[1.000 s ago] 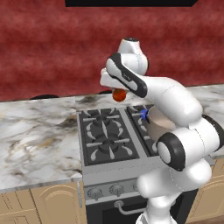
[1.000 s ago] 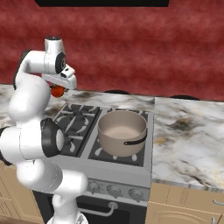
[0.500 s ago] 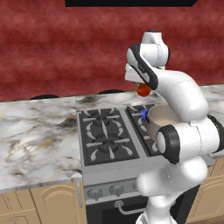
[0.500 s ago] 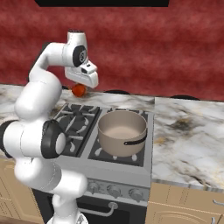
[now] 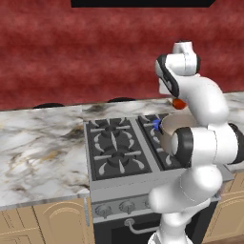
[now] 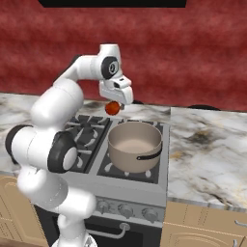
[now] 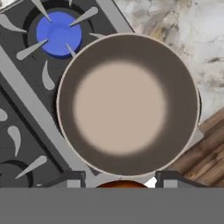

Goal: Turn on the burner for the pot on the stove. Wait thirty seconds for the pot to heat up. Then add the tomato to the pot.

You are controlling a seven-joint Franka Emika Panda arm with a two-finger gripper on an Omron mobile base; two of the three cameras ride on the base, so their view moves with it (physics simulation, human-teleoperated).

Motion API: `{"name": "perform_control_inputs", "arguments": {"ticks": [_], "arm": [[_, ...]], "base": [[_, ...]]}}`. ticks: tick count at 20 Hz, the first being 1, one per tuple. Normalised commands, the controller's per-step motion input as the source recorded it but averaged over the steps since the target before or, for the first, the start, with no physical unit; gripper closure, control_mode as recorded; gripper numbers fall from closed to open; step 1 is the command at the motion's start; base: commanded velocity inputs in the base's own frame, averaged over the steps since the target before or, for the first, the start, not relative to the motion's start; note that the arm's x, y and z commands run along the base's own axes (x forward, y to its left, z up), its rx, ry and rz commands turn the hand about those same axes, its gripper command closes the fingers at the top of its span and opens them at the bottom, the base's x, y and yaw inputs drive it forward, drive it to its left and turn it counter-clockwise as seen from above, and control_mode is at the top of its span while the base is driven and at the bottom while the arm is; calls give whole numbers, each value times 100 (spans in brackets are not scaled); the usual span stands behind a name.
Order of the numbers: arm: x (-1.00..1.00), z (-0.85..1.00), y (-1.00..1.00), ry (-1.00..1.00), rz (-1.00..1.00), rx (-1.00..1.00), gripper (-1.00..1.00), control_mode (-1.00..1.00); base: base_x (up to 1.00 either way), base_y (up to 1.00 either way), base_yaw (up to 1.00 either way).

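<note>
The tomato (image 6: 113,108) is a small red-orange ball, and my gripper (image 6: 115,102) is shut on it, hanging above the stove's (image 6: 91,169) rear, just left of the pot's far rim. The wide grey-tan pot (image 6: 134,144) stands on the front right burner, nothing inside. From the hand view the pot (image 7: 124,105) lies straight below, with the tomato's top (image 7: 121,184) between my fingertips (image 7: 72,178). A burner (image 7: 59,33) glows blue beside the pot, not under it. In the left base view my arm covers most of the pot (image 5: 172,125); the tomato (image 5: 177,103) and blue glow (image 5: 156,124) peek out.
Marble counter (image 6: 212,159) runs on both sides of the stove, with a red wall behind. Knobs (image 6: 118,208) and a bar handle (image 6: 103,233) line the stove front. Unlit burners (image 5: 114,143) lie left of the pot. Wooden floor (image 7: 210,162) shows past the stove's front edge.
My arm has swung to the right across the back of the stove, carrying the tomato from beyond the left burners to just above the pot's rim.
</note>
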Motion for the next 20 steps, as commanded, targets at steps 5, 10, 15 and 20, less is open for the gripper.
{"name": "perform_control_inputs", "arguments": {"ticks": [5, 10, 15, 20], "arm": [[-18, -10, -83, 9, -13, 2, 100, -100], [-18, -23, -40, 11, -10, 7, 100, -100], [-2, -31, 0, 0, -6, 6, 100, -100], [0, -34, 0, 0, -3, 1, 100, -100]], "base": [[0, 0, 0], [0, 0, 0], [0, 0, 0], [0, 0, 0]]}}
